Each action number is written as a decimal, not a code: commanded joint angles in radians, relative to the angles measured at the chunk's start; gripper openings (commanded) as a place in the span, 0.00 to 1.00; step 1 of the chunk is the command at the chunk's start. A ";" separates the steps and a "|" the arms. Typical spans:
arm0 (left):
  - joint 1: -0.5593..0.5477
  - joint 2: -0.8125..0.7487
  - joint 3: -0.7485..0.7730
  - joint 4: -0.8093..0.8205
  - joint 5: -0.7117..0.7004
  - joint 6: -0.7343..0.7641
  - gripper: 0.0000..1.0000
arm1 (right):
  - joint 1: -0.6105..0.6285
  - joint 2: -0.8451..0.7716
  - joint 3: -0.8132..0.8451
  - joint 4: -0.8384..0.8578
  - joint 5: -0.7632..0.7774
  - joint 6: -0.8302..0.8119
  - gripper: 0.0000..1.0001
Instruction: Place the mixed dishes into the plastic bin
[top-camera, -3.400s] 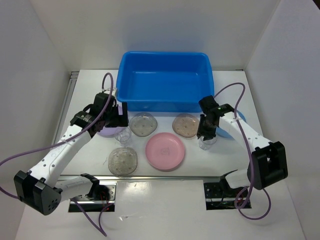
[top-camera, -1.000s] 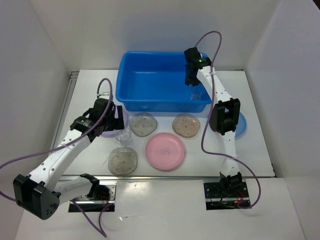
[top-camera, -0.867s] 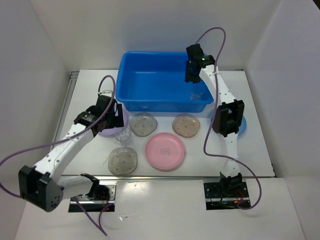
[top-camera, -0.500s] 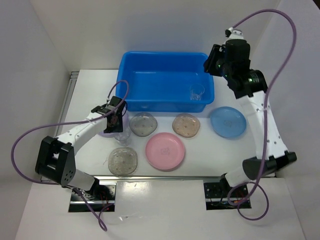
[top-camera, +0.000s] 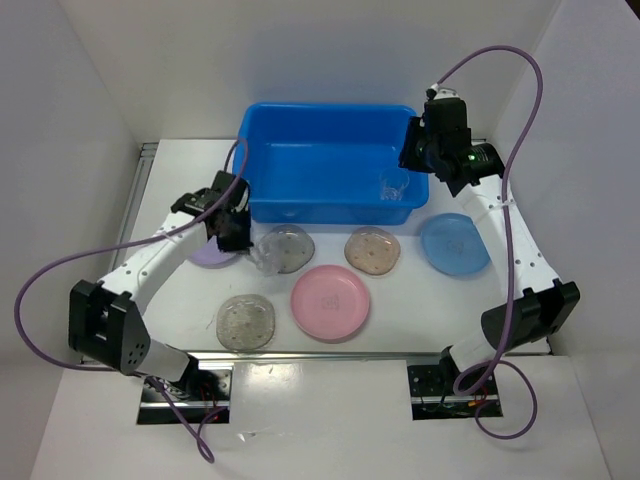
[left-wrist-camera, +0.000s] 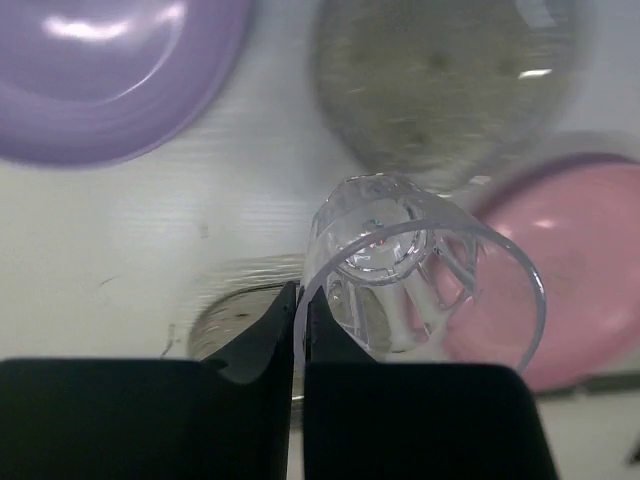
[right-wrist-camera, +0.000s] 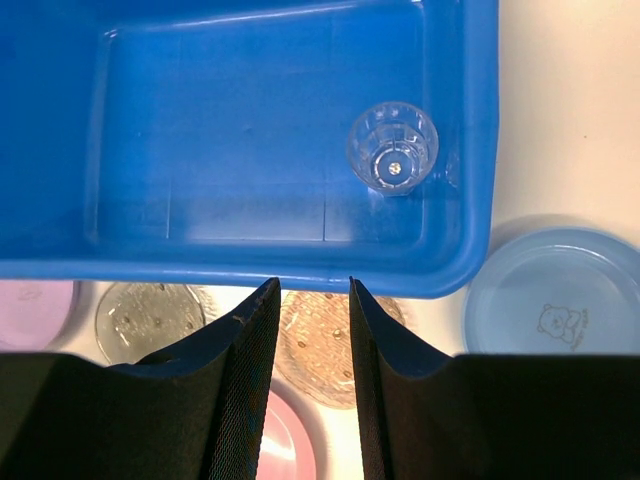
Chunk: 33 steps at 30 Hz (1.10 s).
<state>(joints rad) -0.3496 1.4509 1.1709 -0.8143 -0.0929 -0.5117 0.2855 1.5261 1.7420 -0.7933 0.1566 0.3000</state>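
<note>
My left gripper (left-wrist-camera: 300, 312) is shut on the rim of a small clear cup (left-wrist-camera: 400, 275), which hangs tilted above the table. From above, that cup (top-camera: 262, 257) sits between the lavender plate (top-camera: 203, 256) and a greyish speckled plate (top-camera: 289, 248). The plastic bin (top-camera: 300, 200) holds a second clear cup (top-camera: 393, 187), standing upright in its right corner (right-wrist-camera: 392, 148). My right gripper (right-wrist-camera: 312, 290) is open and empty above the bin's right end (top-camera: 418, 150). Tan (top-camera: 372, 250), pink (top-camera: 331, 301) and blue (top-camera: 455, 243) plates lie on the table.
Another greyish speckled plate (top-camera: 245, 321) lies near the front left. White walls enclose the table on three sides. Purple cables loop off both arms. The bin's near wall (right-wrist-camera: 300, 268) runs just under my right fingertips.
My left gripper has shut on the clear cup's rim and tipped it up off the table. The right arm has come down and left toward the bin's right end, still open.
</note>
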 joint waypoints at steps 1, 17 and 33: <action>-0.025 -0.083 0.206 -0.022 0.297 0.070 0.00 | 0.007 -0.014 0.027 0.031 0.008 -0.012 0.40; -0.025 0.481 0.901 0.124 -0.079 0.071 0.00 | 0.007 -0.069 -0.064 0.069 -0.049 -0.012 0.40; -0.025 0.730 0.871 0.072 -0.465 0.159 0.03 | 0.007 -0.119 -0.231 0.069 -0.069 0.007 0.40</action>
<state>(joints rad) -0.3771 2.1792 2.0579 -0.7563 -0.4858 -0.3828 0.2855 1.4517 1.5227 -0.7624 0.0929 0.3016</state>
